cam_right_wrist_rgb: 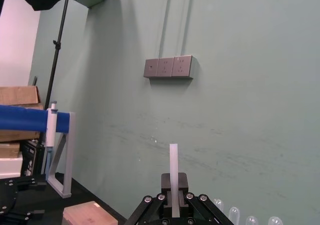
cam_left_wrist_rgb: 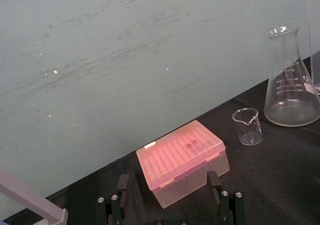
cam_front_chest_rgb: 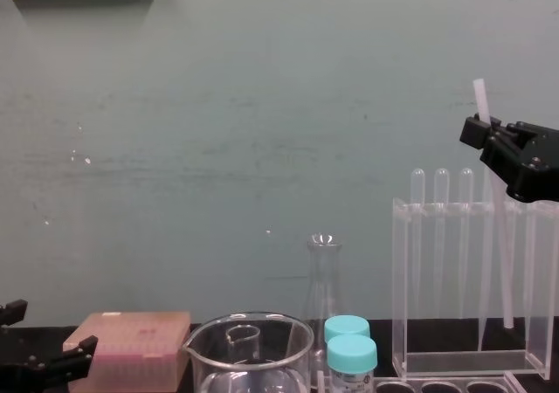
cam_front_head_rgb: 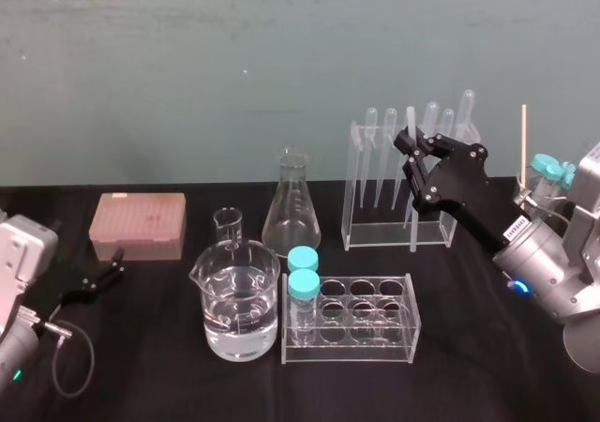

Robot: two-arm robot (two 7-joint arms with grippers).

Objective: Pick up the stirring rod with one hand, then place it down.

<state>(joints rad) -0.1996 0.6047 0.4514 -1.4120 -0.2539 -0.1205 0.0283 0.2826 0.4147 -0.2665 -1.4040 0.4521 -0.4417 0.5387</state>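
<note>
**Whitish stirring rod (cam_front_chest_rgb: 496, 227) held near upright**

The right arm reaches up and forward, its right tool (cam_front_chest_rgb: 479, 133) clenched on the rod's upper part. The rod's long axis is nearly vertical, its lower end at the clear pipette rack (cam_front_chest_rgb: 398, 279). The left tool (cam_front_head_rgb: 105, 274) rests low beside the pink tip box (cam_front_head_rgb: 138, 225), fingers spread.

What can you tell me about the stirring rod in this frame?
The stirring rod is a long, thin, straight, translucent whitish rod with a flat-cut top end. The right tool is shut on it near that top, holding it nearly upright, slightly tilted. A short stub sticks up past the tool; the long lower part hangs down by the clear pipette rack. Whether it touches the rack cannot be told.
</note>
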